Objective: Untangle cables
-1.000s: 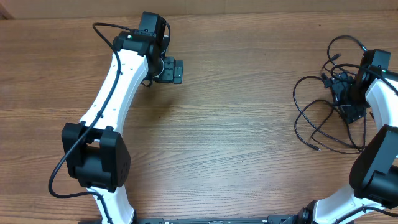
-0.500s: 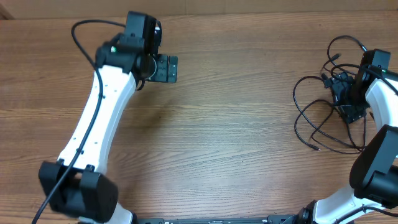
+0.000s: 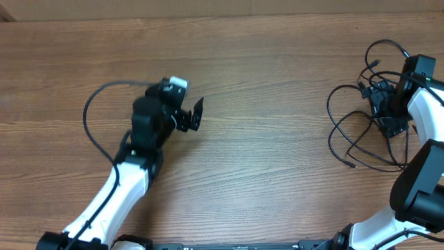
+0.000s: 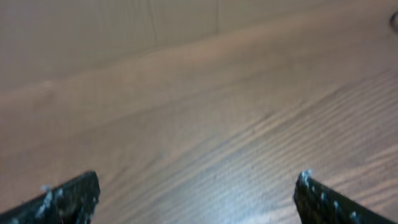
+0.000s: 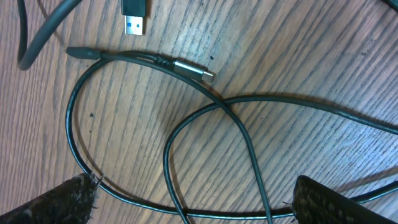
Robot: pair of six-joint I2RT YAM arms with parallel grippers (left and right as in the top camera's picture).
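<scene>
1. Overhead: the desk [image 3: 277, 83] is plank wood, its far edge running along the top of the view.
   - Two arms and two claws.
   - The left claw [image 3: 192, 115] is left of the desk's middle, well in from every edge, with its fingers apart and nothing between them.
   - The cables [image 3: 355, 136] lie in one loose tangle by the right edge, toward the far right corner. Their loops trail inward, and I cannot count the strands.
   - The right claw [image 3: 386, 112] is over the tangle with its fingers spread. A grip cannot be told from here.
   - A broad run of bare wood separates the left claw from the tangle.
2. Left wrist (blurred): two fingertips of the left claw [image 4: 196, 199] sit wide apart at the bottom corners. Bare desk [image 4: 217, 124] runs from between them to the far edge.
3. Right wrist: the right claw [image 5: 196, 202] has both fingertips spread low over the cables [image 5: 222, 104], with nothing clamped.
   - Two black loops cross each other on the desk [image 5: 124, 124].
   - Two plugs show: a USB plug [image 5: 134, 12] at the top edge and a metal-tipped plug [image 5: 194, 70].
   - One grey cord [image 5: 37, 31] is in the upper left.
</scene>
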